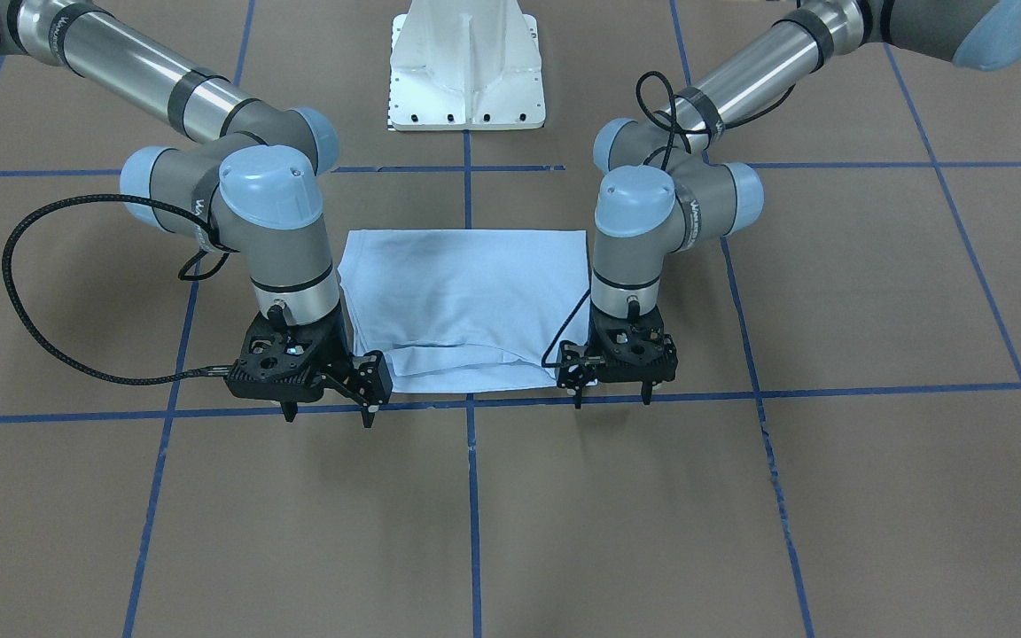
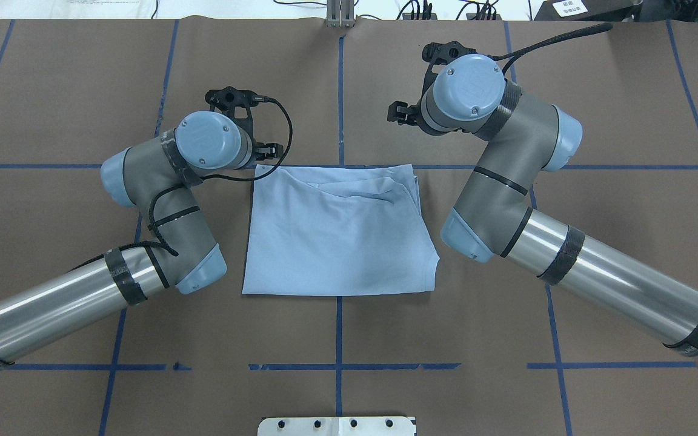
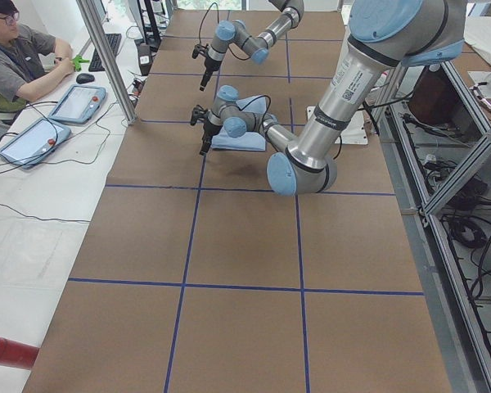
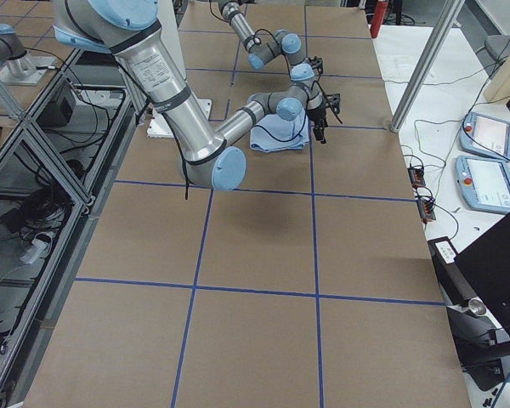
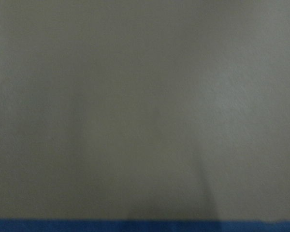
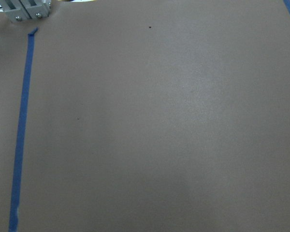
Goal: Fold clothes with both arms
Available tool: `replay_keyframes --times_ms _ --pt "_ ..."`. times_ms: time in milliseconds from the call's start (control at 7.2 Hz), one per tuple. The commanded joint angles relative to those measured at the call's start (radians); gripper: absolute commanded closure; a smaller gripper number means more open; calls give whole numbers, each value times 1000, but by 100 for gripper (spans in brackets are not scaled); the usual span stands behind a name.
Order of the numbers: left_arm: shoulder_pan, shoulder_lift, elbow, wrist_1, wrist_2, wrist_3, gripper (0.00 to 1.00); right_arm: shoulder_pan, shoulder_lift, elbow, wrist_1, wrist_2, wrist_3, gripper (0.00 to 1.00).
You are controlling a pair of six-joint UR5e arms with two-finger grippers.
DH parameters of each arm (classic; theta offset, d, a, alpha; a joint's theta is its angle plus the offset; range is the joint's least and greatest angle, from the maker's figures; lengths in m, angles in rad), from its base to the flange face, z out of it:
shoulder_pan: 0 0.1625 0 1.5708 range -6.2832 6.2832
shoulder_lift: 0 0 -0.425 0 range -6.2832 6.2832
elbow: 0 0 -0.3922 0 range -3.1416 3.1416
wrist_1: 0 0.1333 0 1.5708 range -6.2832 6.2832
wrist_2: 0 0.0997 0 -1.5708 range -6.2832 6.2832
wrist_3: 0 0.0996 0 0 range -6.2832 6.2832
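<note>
**Surface:** brown paper-covered surface (image 1: 741,514), marked with a blue tape grid (image 1: 471,496).

**Arms:** silver-tubed, grey-jointed left arm (image 1: 652,230) and right arm (image 1: 271,230), one on each side of the garment.

**Garment:** light blue T-shirt (image 1: 466,301), folded to a rough rectangle and lying flat mid-surface between the arms. Likely light, limp and soft, with layers prone to sliding. Best pinched through all layers at the two corners farthest from the robot.

**Pincers:** black left pincer (image 1: 612,400) and right pincer (image 1: 329,416), each with fingers apart and empty, just beside those corners.

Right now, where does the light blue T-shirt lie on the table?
In the overhead view the folded T-shirt lies flat at the centre of the table, its far edge along a blue tape line, with the left gripper and right gripper beside its far corners.
</note>
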Motion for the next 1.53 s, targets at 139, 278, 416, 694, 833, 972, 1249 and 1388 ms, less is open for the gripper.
replay_keyframes --times_ms 139,278,416,694,833,972,1249,1388 --pt "-97 -8 32 -130 -128 106 0 -157 -11 115 -75 -163 158 0" --pt "-101 -7 32 -135 -130 107 0 -241 -12 146 -147 -274 230 0" --pt "-102 -7 32 -135 -130 107 0 -303 -27 137 -151 -354 287 14" --pt "-101 1 27 -137 -132 107 0 -314 -61 111 -143 -388 277 38" --pt "-101 3 27 -137 -132 107 0 -314 -59 100 -142 -414 274 40" --pt "-101 13 21 -137 -132 107 0 -313 -56 98 -139 -422 274 43" --pt "-101 33 15 -157 -132 107 0 -299 -53 98 -137 -424 280 69" --pt "-101 32 13 -157 -132 107 0 -299 -56 80 -136 -424 280 83"
